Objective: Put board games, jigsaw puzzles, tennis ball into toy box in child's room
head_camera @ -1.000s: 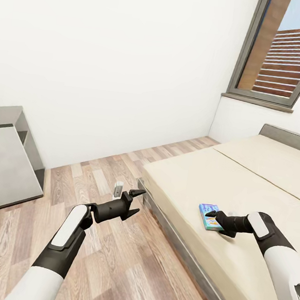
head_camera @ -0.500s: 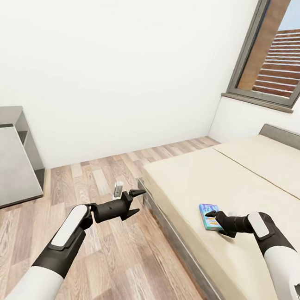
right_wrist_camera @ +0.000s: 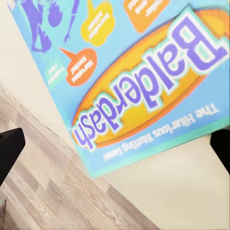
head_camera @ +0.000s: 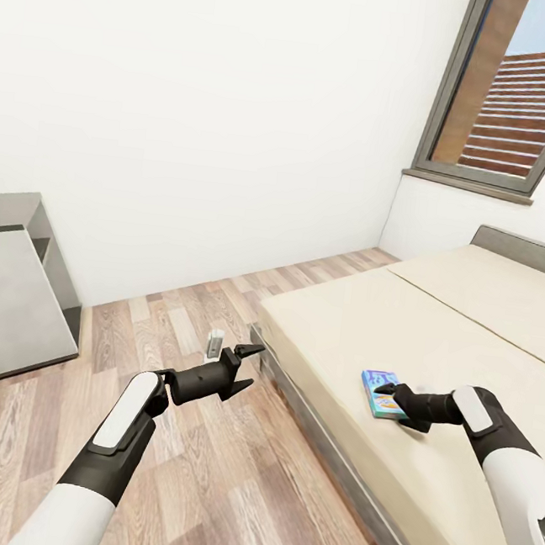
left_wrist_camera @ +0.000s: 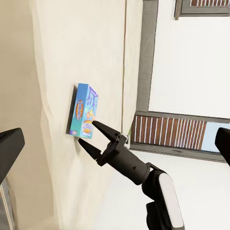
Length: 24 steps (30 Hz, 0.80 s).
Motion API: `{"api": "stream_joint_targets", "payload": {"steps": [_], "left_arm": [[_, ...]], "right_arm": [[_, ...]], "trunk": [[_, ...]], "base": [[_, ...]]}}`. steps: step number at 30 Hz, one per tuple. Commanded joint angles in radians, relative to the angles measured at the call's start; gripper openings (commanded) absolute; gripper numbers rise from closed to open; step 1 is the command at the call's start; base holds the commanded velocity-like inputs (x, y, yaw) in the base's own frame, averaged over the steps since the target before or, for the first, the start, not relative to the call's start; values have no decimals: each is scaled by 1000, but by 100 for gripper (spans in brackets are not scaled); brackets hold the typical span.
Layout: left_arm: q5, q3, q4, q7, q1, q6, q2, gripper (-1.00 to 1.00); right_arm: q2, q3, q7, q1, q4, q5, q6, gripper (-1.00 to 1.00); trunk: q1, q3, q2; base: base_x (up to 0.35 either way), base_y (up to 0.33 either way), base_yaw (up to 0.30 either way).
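Observation:
A small blue-purple board game (head_camera: 380, 391) printed "Balderdash" lies flat on the beige bed (head_camera: 467, 345), close to its near edge. My right gripper (head_camera: 389, 404) is open right at the box's near end, one fingertip over the box and one beside it. I cannot tell whether they touch. The left wrist view shows the same board game (left_wrist_camera: 84, 111) with the right gripper (left_wrist_camera: 86, 132) spread against it. The board game (right_wrist_camera: 139, 76) is very close in the right wrist view, between the dark fingertips (right_wrist_camera: 9, 148). My left gripper (head_camera: 255, 365) hangs open and empty over the plank floor.
A small white part is mounted on my left gripper. A grey shelf unit (head_camera: 8, 293) sits at the left against the white wall. A window (head_camera: 521, 98) is above the bed's far end. Open floor lies between the shelf and the bed.
My right arm has shifted very slightly at the board game. The left arm and the box have not moved.

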Motion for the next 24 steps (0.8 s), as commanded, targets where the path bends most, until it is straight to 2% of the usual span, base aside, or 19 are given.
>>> {"api": "stream_joint_targets", "payload": {"steps": [1,12,20,24], "left_arm": [[11,1,-1,10,-1,2,0,100],[11,2,0,10,-1,2,0,100],[11,3,0,10,-1,2,0,100],[11,3,0,10,-1,2,0,100]], "right_arm": [[-1,-5,4,0,0,24,5,100],[-9,-10,-1,3,-7,27,7,100],[-32,-11,-4,6,-32,27,9,100],[-39,-12,-4,7,-38,27,9,100]], "trunk": [[0,-1,0],[0,-1,0],[0,-1,0],[0,-1,0]], "base": [[0,-7,0],[0,-128,0],[0,-84,-8],[0,-29,-121]]}}
